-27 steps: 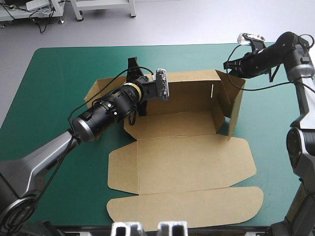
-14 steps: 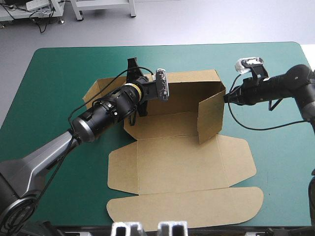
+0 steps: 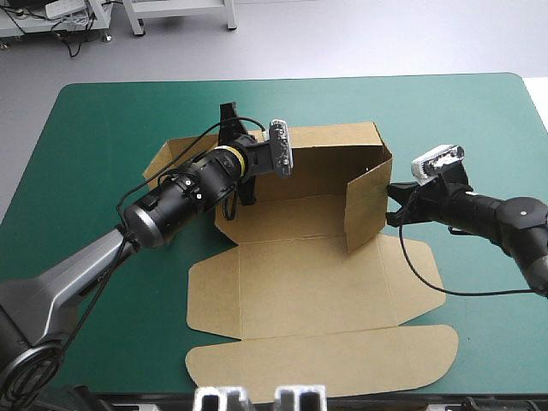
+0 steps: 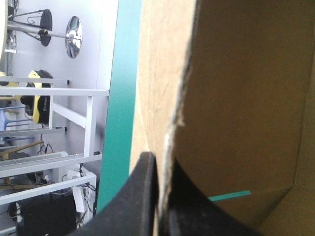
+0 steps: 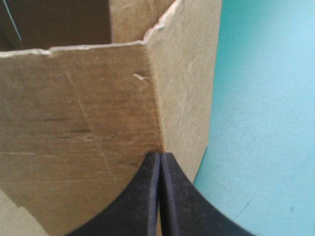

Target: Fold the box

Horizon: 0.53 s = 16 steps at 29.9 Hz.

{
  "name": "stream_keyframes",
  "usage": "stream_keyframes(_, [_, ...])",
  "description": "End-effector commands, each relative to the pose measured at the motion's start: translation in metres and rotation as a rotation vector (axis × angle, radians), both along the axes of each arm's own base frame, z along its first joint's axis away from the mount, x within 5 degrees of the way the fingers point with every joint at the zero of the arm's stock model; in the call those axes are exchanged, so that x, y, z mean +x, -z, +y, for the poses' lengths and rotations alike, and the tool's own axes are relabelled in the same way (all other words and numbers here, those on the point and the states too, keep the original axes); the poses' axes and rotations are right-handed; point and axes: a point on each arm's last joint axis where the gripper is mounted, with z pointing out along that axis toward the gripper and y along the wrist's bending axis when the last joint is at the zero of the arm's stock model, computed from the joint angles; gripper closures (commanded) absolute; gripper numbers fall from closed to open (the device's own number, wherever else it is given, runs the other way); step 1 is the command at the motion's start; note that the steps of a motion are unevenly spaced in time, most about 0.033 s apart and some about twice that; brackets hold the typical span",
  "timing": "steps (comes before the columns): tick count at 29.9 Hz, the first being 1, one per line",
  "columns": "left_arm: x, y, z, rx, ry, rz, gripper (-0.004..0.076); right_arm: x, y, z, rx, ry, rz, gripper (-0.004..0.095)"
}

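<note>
The brown box (image 3: 308,282) lies open on the teal-green cover, its back wall (image 3: 330,158) raised and its right side wall (image 3: 366,210) upright, swung inward. My left gripper (image 3: 261,164) is at the back wall's left end. In the left wrist view it (image 4: 162,167) is shut on the box (image 4: 246,98), the board's edge between the fingers. My right gripper (image 3: 392,205) is shut, its tip against the outside of the right wall. In the right wrist view the shut fingers (image 5: 160,160) meet at a crease of the board (image 5: 74,123).
The lid panel (image 3: 325,364) lies flat by the table's near edge. A left side flap (image 3: 163,163) lies behind my left arm. Bare teal-green cover (image 3: 103,128) stretches to the left and far side, and to the right of the box (image 5: 266,123).
My right gripper came from the box's far right corner toward the near side and now touches the right wall, which swung inward earlier. The left arm has not moved.
</note>
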Motion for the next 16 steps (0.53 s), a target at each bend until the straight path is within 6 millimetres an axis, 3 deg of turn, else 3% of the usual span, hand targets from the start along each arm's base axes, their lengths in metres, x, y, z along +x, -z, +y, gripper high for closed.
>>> stream_keyframes(1, [-0.01,-0.013,0.004,-0.056,-0.023,0.036,0.0734,-0.003,-0.012,0.0,0.019,0.007,-0.077,0.0923])
stream_keyframes(4, [-0.01,-0.013,0.004,-0.056,-0.023,0.036,0.0734,-0.003,-0.013,0.001,-0.003,-0.024,-0.095,0.0834])
stream_keyframes(6, [-0.01,-0.013,0.004,-0.054,-0.025,0.038,0.0734,-0.004,-0.015,0.003,-0.011,-0.059,-0.108,0.0689])
stream_keyframes(10, [-0.01,-0.012,0.005,-0.047,-0.031,0.046,0.0734,-0.007,-0.015,0.007,0.011,-0.108,-0.091,0.0287])
stream_keyframes(11, [-0.01,-0.012,0.005,-0.046,-0.032,0.047,0.0734,-0.009,-0.015,0.008,0.016,-0.129,-0.085,0.0238])
stream_keyframes(12, [-0.01,-0.012,0.005,-0.047,-0.032,0.048,0.0734,-0.01,-0.015,0.01,0.025,-0.153,-0.079,0.0197])
stream_keyframes(16, [-0.012,-0.013,0.002,-0.059,-0.015,0.04,0.0734,-0.008,-0.016,0.015,0.041,-0.181,-0.123,0.019])
